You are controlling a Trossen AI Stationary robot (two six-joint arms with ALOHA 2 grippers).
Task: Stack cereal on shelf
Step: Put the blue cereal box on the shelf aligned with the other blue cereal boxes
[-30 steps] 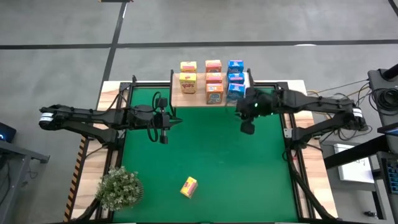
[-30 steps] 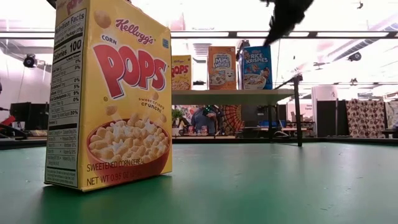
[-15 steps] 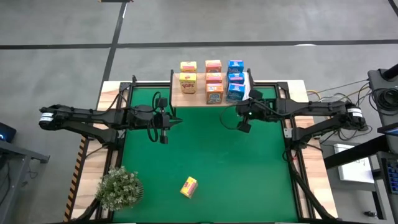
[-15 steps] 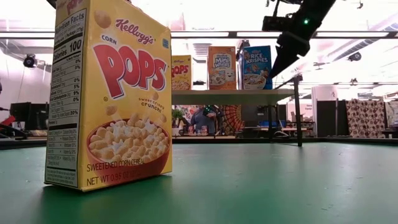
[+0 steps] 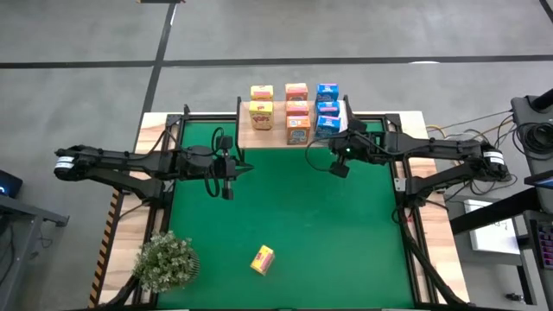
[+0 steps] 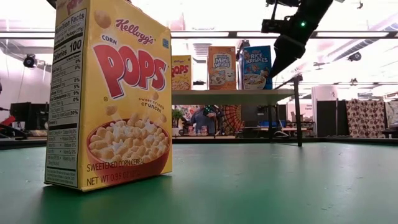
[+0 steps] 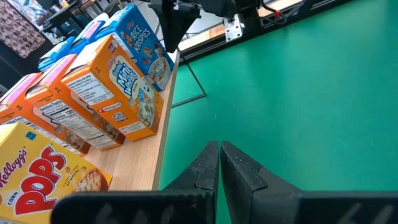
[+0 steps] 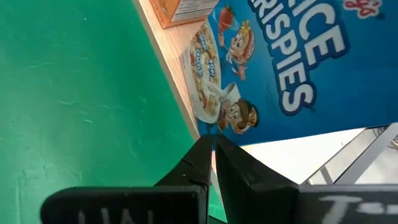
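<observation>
- Yellow printed cardboard is what we have left to move: one Corn Pops mini box point(image 5: 262, 258) stands alone on the green mat point(image 5: 285, 216), near the front edge and well apart from the shelf point(image 5: 292, 138), with the potted plant point(image 5: 166, 262) off to one side of it.
- We count eight boxes already up on the light-wood shelf: two yellow, three orange-pink Mini-Wheats, three blue Rice Krispies point(image 8: 273, 68).
- We judge the box light, stiff along its edges but easily dented on its broad faces, and smooth enough to slip in a loose pinch.
- We would take it across the two narrow side panels, about mid-height, with only modest squeeze; in the low view it stands upright point(image 6: 109, 93), which suits that hold.
- Our left gripper point(image 7: 219, 163) hangs over the mat just in front of the shelf, fingers pressed together on nothing.
- Our right gripper point(image 8: 213, 163) hovers just beside the front blue box at the shelf's edge, fingers likewise closed and empty.
- We think a tall box this light could tip if nudged.
</observation>
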